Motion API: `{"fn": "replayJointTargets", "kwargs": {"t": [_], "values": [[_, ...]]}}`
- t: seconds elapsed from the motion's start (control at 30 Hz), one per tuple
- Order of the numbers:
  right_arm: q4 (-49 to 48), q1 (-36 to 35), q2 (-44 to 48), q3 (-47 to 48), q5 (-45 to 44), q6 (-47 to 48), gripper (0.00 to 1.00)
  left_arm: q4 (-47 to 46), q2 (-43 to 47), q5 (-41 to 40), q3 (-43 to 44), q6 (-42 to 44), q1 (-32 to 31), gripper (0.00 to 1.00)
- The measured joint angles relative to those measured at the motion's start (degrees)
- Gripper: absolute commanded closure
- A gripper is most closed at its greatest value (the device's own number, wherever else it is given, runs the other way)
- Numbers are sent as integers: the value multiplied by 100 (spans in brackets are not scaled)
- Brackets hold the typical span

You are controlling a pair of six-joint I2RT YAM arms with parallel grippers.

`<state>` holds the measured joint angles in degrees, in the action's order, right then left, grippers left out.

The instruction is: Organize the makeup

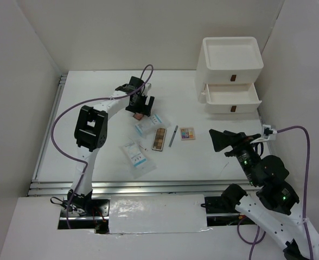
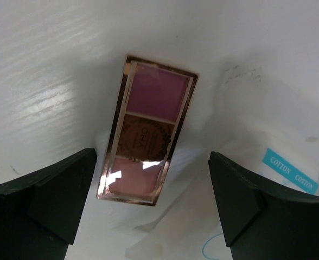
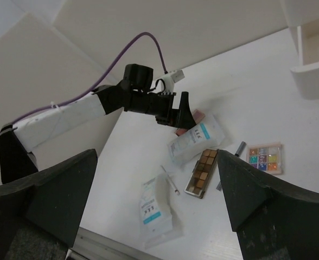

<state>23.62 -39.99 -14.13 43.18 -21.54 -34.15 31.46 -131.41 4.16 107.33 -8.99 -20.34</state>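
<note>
Only my left wrist view showed the rose-gold-framed rectangular compact with three pink pans whole; from above, my left pincer hid most of it. It lay flat on the white table, just beside a blue-printed white sachet, long axis crossing the line between my fingers. My left arm reached far forward, pincer spread and empty; my right pincer hung raised, also spread.
</note>
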Motion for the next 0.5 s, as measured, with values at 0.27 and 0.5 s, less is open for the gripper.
{"fn": "replayJointTargets", "kwargs": {"t": [0.27, 0.5], "values": [[44, 0, -380, 0, -186, -50, 0, -275, -2, -90, -90, 11, -4, 1], [33, 0, -584, 0, -175, -48, 0, -365, -22, -138, -87, 15, 17, 1]]}}
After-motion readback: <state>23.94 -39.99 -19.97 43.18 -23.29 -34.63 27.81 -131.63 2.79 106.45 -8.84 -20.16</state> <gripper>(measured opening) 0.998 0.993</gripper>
